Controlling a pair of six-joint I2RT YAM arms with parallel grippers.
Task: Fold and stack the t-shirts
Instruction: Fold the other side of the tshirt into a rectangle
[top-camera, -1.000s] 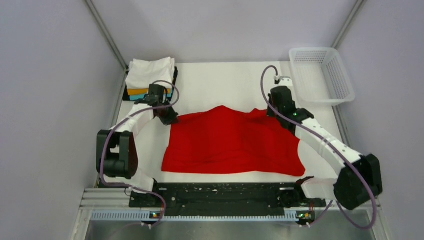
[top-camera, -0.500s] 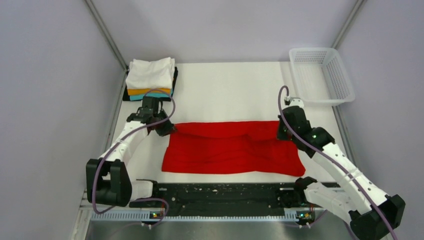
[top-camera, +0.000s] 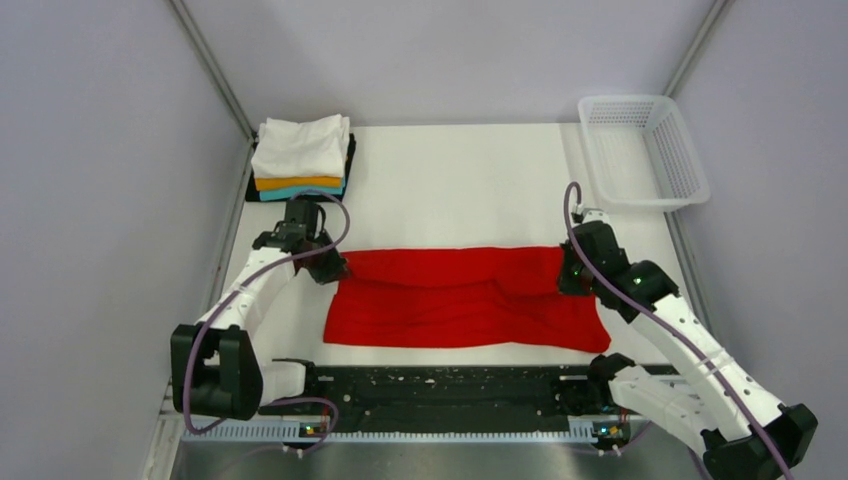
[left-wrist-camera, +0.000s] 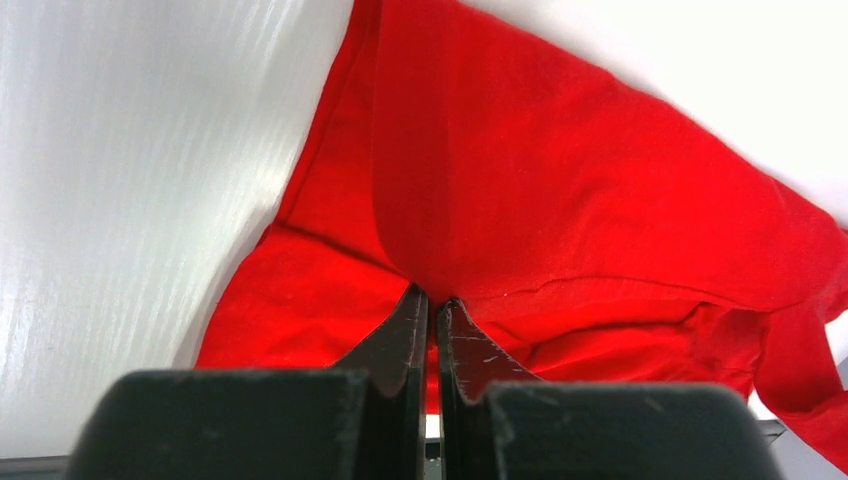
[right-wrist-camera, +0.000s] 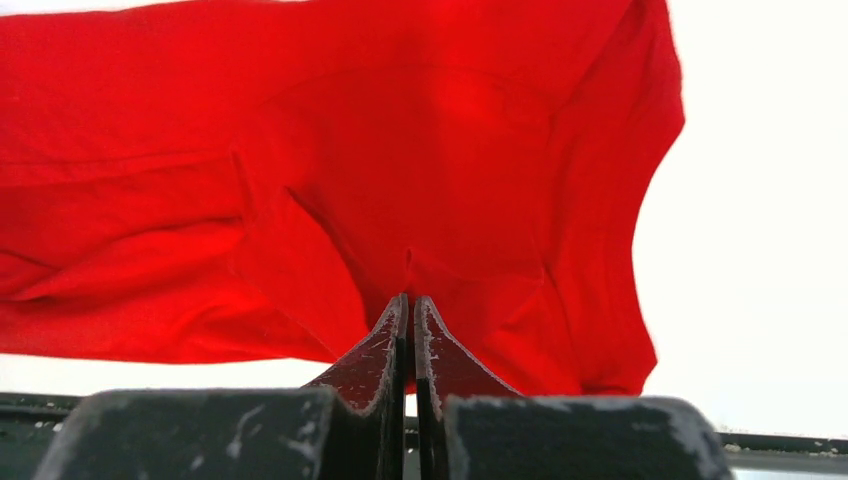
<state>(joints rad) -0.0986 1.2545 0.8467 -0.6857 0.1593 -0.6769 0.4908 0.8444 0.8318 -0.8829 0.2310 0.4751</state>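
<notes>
The red t-shirt (top-camera: 465, 298) lies across the near middle of the table, its far half carried over toward the near hem. My left gripper (top-camera: 333, 268) is shut on the shirt's far left corner; in the left wrist view the closed gripper (left-wrist-camera: 433, 298) pinches red cloth (left-wrist-camera: 560, 200). My right gripper (top-camera: 572, 280) is shut on the far right corner; in the right wrist view the closed gripper (right-wrist-camera: 411, 300) pinches red cloth (right-wrist-camera: 400, 180). A stack of folded t-shirts (top-camera: 300, 160), white on top, then orange, teal and black, sits at the far left.
A white plastic mesh basket (top-camera: 643, 150) stands at the far right corner. The white table top (top-camera: 460, 185) stretches between the stack and the basket. A black rail (top-camera: 440, 385) runs along the near edge by the arm bases.
Both grippers have pulled the shirt's far edge toward me. The raised red peak has flattened into a narrower band on the table.
</notes>
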